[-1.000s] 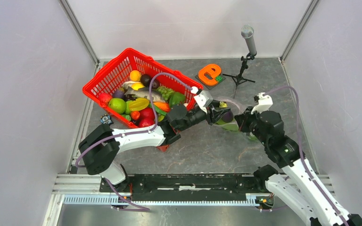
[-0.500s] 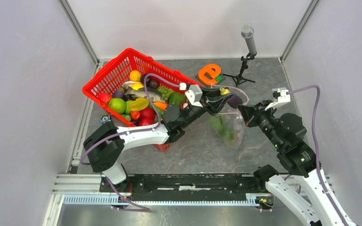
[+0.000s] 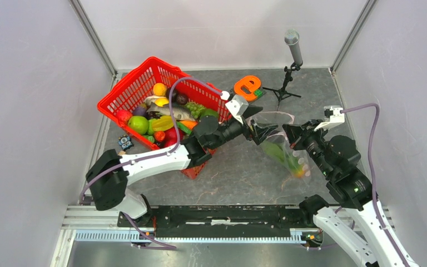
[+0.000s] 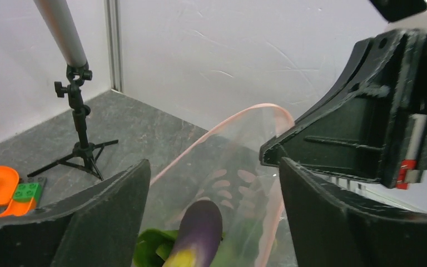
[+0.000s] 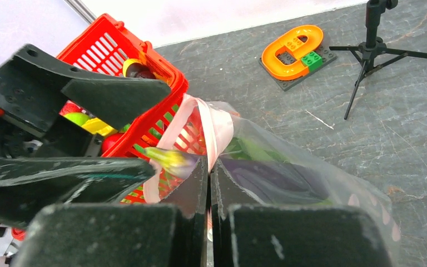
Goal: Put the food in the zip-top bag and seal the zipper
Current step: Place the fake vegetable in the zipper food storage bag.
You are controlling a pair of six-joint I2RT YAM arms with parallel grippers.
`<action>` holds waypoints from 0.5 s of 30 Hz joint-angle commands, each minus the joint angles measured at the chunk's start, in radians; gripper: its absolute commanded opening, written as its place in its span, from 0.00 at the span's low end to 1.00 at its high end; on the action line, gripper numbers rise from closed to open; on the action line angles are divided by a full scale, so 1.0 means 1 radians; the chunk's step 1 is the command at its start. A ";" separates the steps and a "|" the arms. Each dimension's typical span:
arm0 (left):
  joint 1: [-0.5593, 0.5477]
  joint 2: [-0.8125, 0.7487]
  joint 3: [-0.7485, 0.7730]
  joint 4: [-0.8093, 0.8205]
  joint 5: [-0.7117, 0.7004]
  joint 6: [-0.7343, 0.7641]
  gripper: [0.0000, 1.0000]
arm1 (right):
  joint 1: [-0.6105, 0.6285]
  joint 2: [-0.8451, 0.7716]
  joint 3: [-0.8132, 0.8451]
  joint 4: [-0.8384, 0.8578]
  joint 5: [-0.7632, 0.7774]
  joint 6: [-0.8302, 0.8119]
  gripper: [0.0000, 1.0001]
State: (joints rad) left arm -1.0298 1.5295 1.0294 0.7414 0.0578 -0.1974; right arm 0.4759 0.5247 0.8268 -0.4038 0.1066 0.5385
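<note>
Clear zip-top bag (image 3: 271,123), green food (image 3: 281,152) and a purple piece (image 4: 197,228) inside, hangs from the right gripper (image 5: 209,186), whose jaws are clamped on the pink zipper (image 5: 216,133). Left gripper (image 4: 214,167) stands wide apart at the bag's mouth, holding nothing.

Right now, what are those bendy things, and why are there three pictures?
Those are two robot arms bolted to a table. One picture looks down from above; the other two come from small cameras on each wrist, so you see that arm's black jaws up close. On the table sit a red basket full of toy food, an orange block and a microphone stand. The right arm has its jaws pinched shut on the edge of a clear bag with green toys inside. The left arm holds its jaws wide open at the bag's mouth, where a purple toy eggplant sits.
</note>
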 commanded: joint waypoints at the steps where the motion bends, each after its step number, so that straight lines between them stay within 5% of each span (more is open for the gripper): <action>1: -0.003 -0.078 0.060 -0.127 0.030 0.025 0.99 | 0.003 -0.008 -0.006 0.069 0.018 0.016 0.00; 9: -0.003 -0.139 0.160 -0.466 -0.054 0.097 1.00 | 0.003 -0.029 0.019 0.071 0.042 -0.018 0.00; 15: 0.009 -0.130 0.278 -0.797 -0.174 0.028 0.87 | 0.003 -0.032 0.019 0.143 -0.034 -0.080 0.00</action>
State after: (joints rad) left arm -1.0290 1.4132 1.2095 0.2054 -0.0273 -0.1520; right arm 0.4759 0.5045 0.8185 -0.3870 0.1123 0.5037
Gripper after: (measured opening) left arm 0.896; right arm 0.010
